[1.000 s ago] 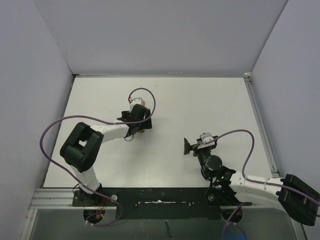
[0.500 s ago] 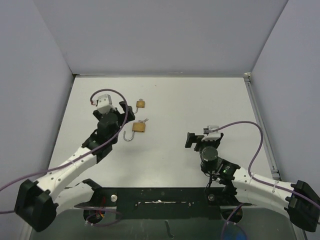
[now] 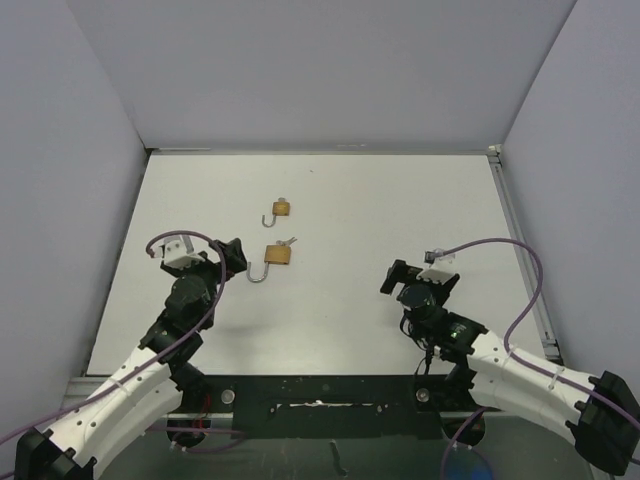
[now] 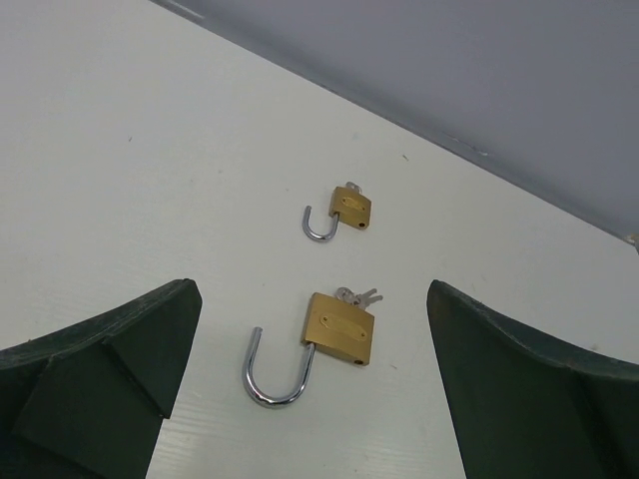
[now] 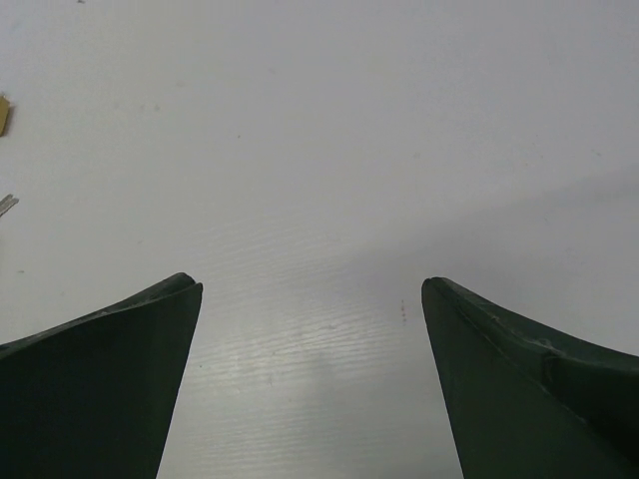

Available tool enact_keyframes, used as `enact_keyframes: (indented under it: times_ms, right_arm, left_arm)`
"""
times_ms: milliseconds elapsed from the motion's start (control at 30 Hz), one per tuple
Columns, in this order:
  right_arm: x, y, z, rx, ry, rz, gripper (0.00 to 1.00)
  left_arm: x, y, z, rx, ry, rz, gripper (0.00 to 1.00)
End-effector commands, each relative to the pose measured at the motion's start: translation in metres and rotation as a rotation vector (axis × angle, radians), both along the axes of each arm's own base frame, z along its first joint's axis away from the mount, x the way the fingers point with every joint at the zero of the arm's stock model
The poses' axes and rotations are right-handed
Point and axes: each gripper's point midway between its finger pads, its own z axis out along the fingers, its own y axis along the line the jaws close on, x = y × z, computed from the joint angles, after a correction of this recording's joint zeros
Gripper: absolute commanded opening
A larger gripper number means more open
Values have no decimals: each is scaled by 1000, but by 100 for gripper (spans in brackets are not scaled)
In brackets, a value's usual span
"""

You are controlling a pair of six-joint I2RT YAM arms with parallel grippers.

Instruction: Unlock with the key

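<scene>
Two brass padlocks lie on the white table, both with their steel shackles swung open. The larger padlock (image 3: 277, 256) (image 4: 339, 328) has keys (image 4: 357, 295) at its far end. The smaller padlock (image 3: 283, 209) (image 4: 350, 208) lies beyond it, with a key stub at its far end. My left gripper (image 3: 228, 256) (image 4: 312, 389) is open and empty, drawn back to the left and near side of the larger padlock. My right gripper (image 3: 408, 278) (image 5: 312, 389) is open and empty over bare table at the right; a key tip (image 5: 6, 205) shows at its left edge.
The white table (image 3: 400, 200) is walled at the back and both sides by grey panels. A rail runs along its right edge (image 3: 520, 240). Purple cables loop off both wrists.
My left arm has pulled back from the larger padlock toward the near left, leaving it on the table with the shackle open. My right arm has drawn slightly nearer and to the right.
</scene>
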Motion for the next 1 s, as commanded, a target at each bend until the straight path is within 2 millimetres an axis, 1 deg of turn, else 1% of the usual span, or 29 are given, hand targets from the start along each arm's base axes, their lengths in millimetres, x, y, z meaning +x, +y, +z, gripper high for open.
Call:
enact_keyframes:
  times_ms: [0, 67, 167, 367, 467, 667, 700, 733, 800, 967]
  right_arm:
    - [5, -19, 19, 138, -54, -214, 98]
    - [5, -28, 18, 145, -49, -300, 98]
    - [3, -38, 14, 111, -10, -402, 98]
    - [2, -44, 7, 1, 64, -544, 98]
    - [1, -40, 8, -89, 89, -578, 97]
    - [-1, -24, 12, -216, 61, -605, 98]
    - [-3, -24, 13, -253, 63, -605, 98]
    - [-1, -19, 13, -268, 60, -594, 98]
    - [-1, -14, 10, -270, 64, -586, 98]
    - [-3, -11, 11, -225, 54, -572, 97]
  left_arm:
    - [-4, 10, 28, -61, -115, 35, 98]
    - [-7, 13, 30, -65, -126, 40, 98]
    - [-9, 15, 30, -65, -133, 43, 98]
    - [-12, 18, 31, -67, -140, 47, 98]
    - [-12, 18, 32, -69, -142, 46, 98]
    - [-12, 18, 34, -67, -143, 46, 98]
    - [-13, 18, 34, -67, -145, 46, 98]
    - [-13, 18, 35, -67, -145, 46, 98]
    - [-13, 19, 35, -65, -145, 46, 98]
    - [-16, 22, 37, -66, -148, 52, 98]
